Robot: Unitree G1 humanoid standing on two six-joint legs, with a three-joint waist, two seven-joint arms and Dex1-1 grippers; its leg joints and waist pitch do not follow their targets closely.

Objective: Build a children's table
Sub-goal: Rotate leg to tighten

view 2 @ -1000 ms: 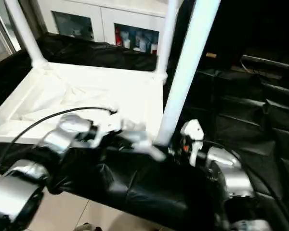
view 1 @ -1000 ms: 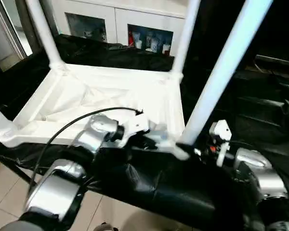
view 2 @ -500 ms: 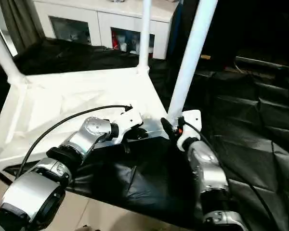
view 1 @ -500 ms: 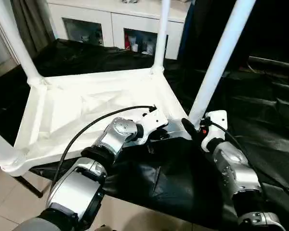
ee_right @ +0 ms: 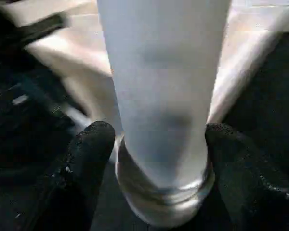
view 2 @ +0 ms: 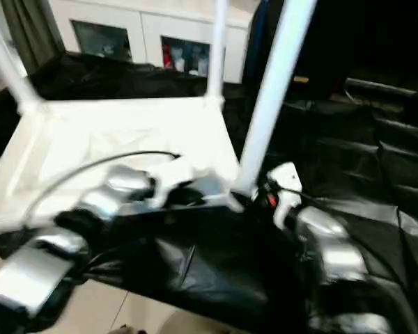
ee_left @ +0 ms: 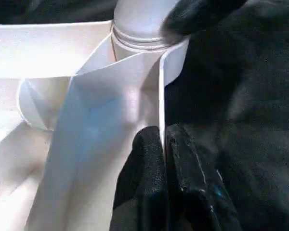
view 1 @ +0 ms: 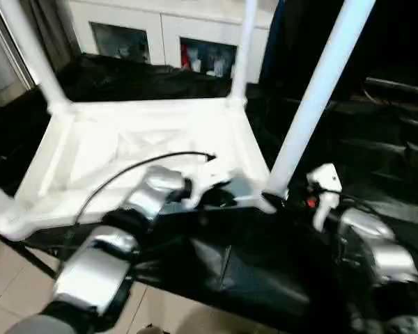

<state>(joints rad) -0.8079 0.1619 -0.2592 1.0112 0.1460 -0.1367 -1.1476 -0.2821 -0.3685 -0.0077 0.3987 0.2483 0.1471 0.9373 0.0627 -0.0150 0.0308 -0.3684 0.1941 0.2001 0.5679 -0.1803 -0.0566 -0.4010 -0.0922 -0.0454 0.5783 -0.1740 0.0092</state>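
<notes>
Children's table (view 1: 146, 149) sits upside down, legs pointing straight up; left gripper (ee_left: 163, 144) pinches its edge, right gripper (ee_right: 159, 139) sits wide around the near leg (view 1: 313, 97)

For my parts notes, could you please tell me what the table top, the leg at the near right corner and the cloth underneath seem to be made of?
Table top: white, probably moulded plastic; thin ribs and a round corner socket cast in one piece.
Near right leg: the same smooth, satin white, likely plastic; a ringed base at the socket.
Cloth: black, creased, faintly glossy sheet, fabric or plastic film.
</notes>
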